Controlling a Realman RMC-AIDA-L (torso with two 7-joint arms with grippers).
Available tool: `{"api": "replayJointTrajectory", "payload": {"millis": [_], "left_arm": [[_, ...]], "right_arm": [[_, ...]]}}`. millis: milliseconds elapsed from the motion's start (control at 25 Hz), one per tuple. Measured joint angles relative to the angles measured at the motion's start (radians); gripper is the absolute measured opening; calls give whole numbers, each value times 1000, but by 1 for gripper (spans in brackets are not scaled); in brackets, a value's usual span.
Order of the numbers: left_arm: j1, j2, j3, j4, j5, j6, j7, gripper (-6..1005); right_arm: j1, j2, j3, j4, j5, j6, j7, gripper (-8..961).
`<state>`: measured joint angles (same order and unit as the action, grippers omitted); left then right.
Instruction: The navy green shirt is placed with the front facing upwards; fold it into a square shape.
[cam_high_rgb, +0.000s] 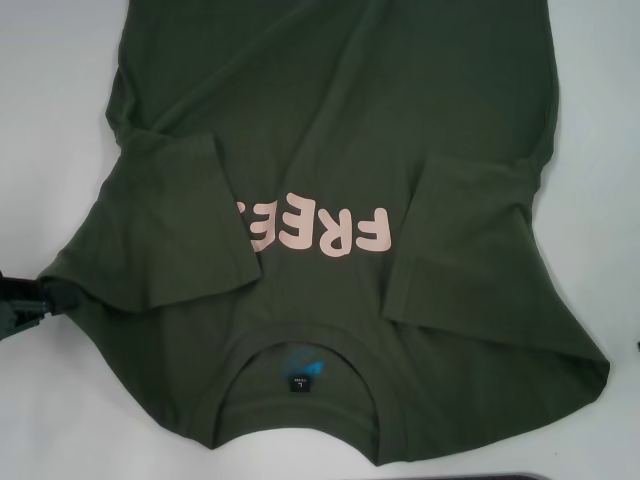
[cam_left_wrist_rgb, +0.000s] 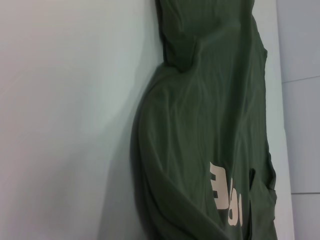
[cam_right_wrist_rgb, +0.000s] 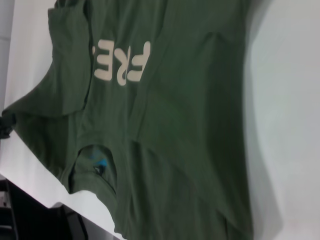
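Shirt (cam_high_rgb: 330, 150) fills centre of head view on the white table (cam_high_rgb: 60, 100), both sleeves folded inward. The head and right wrist views show the table's dark edge (cam_right_wrist_rgb: 30, 210). Left gripper (cam_high_rgb: 25, 305) at lower left, gripping shirt's shoulder corner.

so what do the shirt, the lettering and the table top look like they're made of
The shirt looks like soft matte knit cloth, probably cotton: it creases and drapes in loose folds. The lettering looks like a flat cream print lying on the cloth, bending with it. The table top looks smooth, hard and white with a faint sheen, perhaps laminate; that cannot be settled.
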<state>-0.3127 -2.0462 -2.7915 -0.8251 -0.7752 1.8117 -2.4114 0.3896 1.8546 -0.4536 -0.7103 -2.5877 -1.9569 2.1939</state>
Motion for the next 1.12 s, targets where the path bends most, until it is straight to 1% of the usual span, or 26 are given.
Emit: {"api": "replayJointTrajectory", "payload": {"millis": [160,480,800,1120], "left_arm": [[-4,0,7,1,-4,3,2,18],[-15,0,11,3,1,6,-2,18],[-17,3,12,3,2,6,-5,18],[-17,3,12,3,2,6,-6,18]], "right_arm": [[1,19,-3,16,-1,22,-21,924],[4,25,-24,77,-2,65,-31,924],[14,45,-24,81,-2,85,-31,924],[15,54,-27,96,-2,102,-34,924]]}}
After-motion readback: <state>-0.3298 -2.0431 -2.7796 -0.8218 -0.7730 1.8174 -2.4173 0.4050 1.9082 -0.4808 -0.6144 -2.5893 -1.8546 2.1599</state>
